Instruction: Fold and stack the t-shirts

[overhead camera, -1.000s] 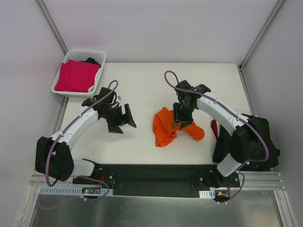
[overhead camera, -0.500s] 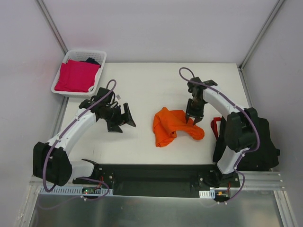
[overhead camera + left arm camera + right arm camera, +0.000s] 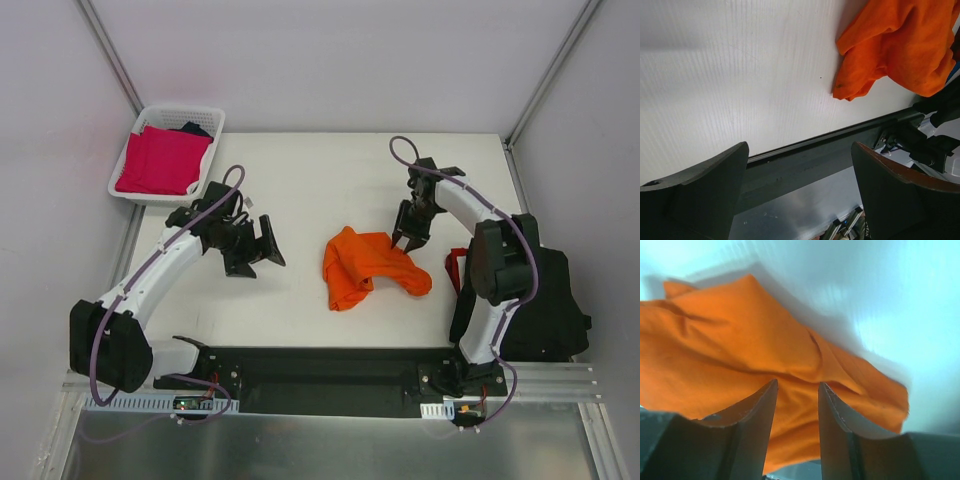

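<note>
A bright orange t-shirt lies crumpled on the white table, right of centre. My right gripper hovers over its far right edge, pointing down. In the right wrist view the right gripper is open a narrow gap, with the orange t-shirt behind the fingers and nothing pinched. My left gripper is wide open and empty, left of the shirt and apart from it. The left wrist view shows the left gripper over the table's near edge and the orange t-shirt at upper right. A magenta-pink t-shirt and a black one lie in the basket.
The white lattice basket stands at the far left corner, partly off the table. A red strip shows beside a dark mass at the right arm's base. A black rail runs along the near edge.
The right arm has swung right and back, from over the orange shirt's middle to its far right edge. The shirt lies as it did before. The left arm has hardly moved.
</note>
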Robot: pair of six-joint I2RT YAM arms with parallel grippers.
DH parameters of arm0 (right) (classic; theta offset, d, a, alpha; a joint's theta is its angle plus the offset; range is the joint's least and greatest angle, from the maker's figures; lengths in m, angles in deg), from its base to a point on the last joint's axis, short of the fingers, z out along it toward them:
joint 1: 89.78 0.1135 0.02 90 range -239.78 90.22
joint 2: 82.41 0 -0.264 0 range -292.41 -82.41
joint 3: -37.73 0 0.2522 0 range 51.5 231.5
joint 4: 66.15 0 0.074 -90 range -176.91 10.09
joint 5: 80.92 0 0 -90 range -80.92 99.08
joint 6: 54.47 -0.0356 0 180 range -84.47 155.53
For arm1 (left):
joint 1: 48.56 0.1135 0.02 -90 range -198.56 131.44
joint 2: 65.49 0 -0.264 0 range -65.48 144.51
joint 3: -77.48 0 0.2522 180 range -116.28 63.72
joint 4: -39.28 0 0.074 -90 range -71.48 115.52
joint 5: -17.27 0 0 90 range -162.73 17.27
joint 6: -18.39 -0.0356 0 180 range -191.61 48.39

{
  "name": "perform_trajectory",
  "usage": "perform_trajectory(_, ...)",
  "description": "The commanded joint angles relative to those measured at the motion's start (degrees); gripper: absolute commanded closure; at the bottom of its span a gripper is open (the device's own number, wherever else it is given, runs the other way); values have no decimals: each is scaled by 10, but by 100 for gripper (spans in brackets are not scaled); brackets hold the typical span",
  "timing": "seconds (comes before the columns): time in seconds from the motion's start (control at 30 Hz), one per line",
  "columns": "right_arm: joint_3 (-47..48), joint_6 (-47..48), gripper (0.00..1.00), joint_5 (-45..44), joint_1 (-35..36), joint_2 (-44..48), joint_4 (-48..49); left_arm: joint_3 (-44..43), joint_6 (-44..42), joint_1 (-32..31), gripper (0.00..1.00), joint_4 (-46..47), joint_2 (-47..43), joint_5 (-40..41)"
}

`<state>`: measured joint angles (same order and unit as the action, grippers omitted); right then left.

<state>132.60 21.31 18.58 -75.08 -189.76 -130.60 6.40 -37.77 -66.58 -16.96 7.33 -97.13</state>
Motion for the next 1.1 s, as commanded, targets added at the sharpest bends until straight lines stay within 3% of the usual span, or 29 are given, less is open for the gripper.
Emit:
perform_trajectory(0.0, 2, 11, 59, 67, -8, -22, 60, -37, -11, -2, 16, -28, 8, 26)
perform_trajectory(0.53, 7, 22, 61, 139, -7, -64, 103, -65, 3, -2, 16, -35, 55, 41)
perform_trajectory(0.63, 12, 23, 77, 143, 1, -68, 104, -68, 9, -2, 16, -28, 56, 47)
perform_trajectory(0.67, 14, 24, 93, 148, 2, -73, 101, -68, 10, -2, 16, -27, 56, 49)
perform_trajectory(0.7, 19, 22, 99, 149, 3, -77, 98, -67, 11, -2, 16, -24, 56, 51)
perform_trajectory(1.07, 153, 0, 99, 131, 38, -28, 27, -34, 39, -2, 15, 11, 44, 46)
